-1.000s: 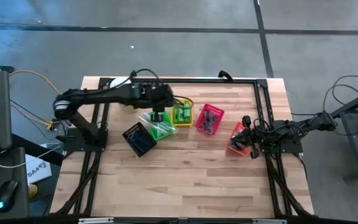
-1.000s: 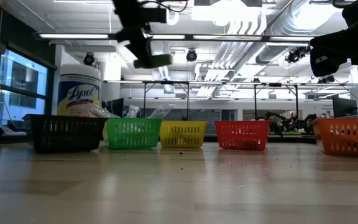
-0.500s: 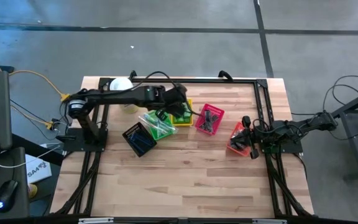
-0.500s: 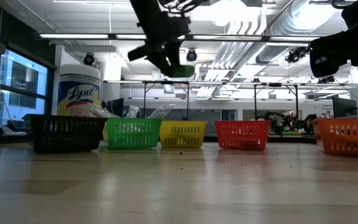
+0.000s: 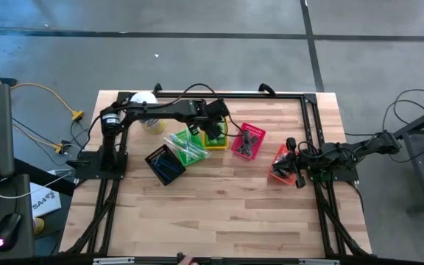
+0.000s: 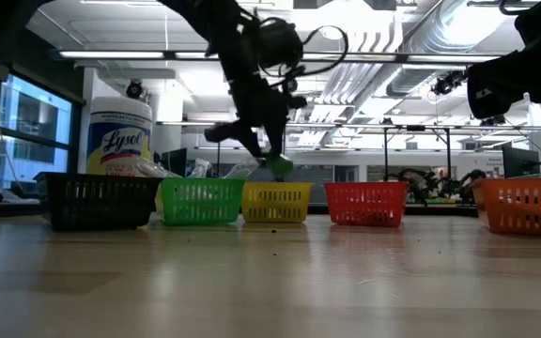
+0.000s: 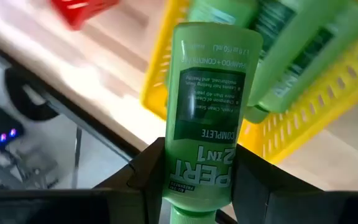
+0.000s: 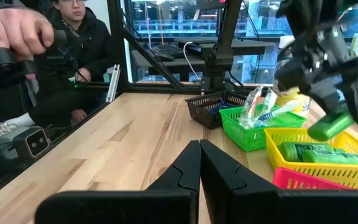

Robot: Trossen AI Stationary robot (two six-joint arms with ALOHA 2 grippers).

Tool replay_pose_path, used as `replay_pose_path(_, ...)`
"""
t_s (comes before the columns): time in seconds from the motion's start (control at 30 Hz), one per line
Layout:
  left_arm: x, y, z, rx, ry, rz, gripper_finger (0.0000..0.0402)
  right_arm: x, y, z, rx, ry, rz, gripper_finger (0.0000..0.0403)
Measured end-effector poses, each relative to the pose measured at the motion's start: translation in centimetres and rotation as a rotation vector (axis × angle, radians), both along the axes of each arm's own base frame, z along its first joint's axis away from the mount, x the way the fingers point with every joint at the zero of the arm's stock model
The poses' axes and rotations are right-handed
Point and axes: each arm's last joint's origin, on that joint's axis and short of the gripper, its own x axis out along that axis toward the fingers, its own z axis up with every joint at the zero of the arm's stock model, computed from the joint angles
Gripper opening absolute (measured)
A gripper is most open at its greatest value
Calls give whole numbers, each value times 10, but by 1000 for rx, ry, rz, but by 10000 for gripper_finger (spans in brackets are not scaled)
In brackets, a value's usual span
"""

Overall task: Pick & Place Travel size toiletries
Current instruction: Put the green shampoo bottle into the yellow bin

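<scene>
Bottle [image 7: 205, 118] — green, cap-end between left fingers [image 7: 145, 177] clamped on it — tilted down toward yellow basket [image 7: 303, 112].

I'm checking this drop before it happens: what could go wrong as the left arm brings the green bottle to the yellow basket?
The left gripper holds the green bottle only near its cap end, so it could swing or slip. The yellow basket already holds green bottles; a drop might bounce off them or land on the rim.
</scene>
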Motion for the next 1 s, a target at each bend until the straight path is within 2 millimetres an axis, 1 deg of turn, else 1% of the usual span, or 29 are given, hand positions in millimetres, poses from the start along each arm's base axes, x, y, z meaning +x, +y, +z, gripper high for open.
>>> replay_pose_path(0.13,5,11,-11,38,28,-50,133,0,0,0,-17,-4,1,2)
replay_pose_path(0.2,4,14,-13,38,49,-67,133,0,0,0,-22,-6,0,2)
replay_pose_path(0.33,3,11,-14,10,74,-127,133,0,0,0,-24,-7,0,2)
replay_pose_path(0.5,3,9,-16,-47,65,-170,133,0,0,0,-24,-8,0,2)
replay_pose_path(0.83,9,9,-37,-101,108,-185,133,0,0,1,-23,-11,0,2)
replay_pose_path(1.0,10,9,-39,-115,106,-171,138,0,0,1,-22,-15,0,2)
